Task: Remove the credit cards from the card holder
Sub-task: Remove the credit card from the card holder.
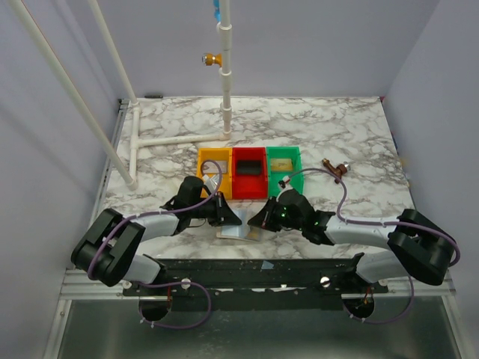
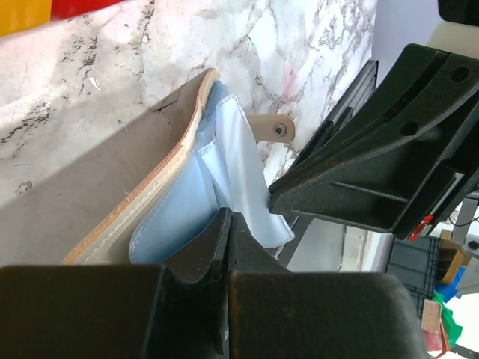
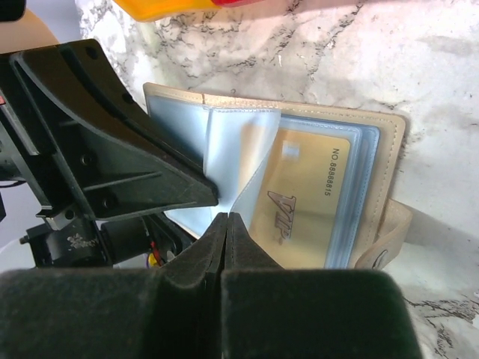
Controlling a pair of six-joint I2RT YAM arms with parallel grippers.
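Note:
The card holder [image 1: 238, 233] lies open on the marble table near the front edge, between both grippers. In the right wrist view its tan outer edge [image 3: 393, 164] frames clear grey-blue sleeves, and a tan credit card [image 3: 307, 191] printed "VIP" sits inside one. My right gripper [image 3: 226, 217] is shut on the corner of a lifted sleeve leaf [image 3: 243, 142]. My left gripper [image 2: 228, 218] is shut on the pale blue lining [image 2: 172, 224] from the opposite side. A black card [image 1: 249, 170] lies in the red tray and a greyish card [image 1: 212, 166] in the yellow tray.
Yellow tray [image 1: 200, 158], red tray [image 1: 249, 188] and green tray [image 1: 295, 179] stand in a row just behind the holder. A white pipe frame [image 1: 179, 139] stands at the back left. A small brass fitting [image 1: 334, 169] lies right of the green tray.

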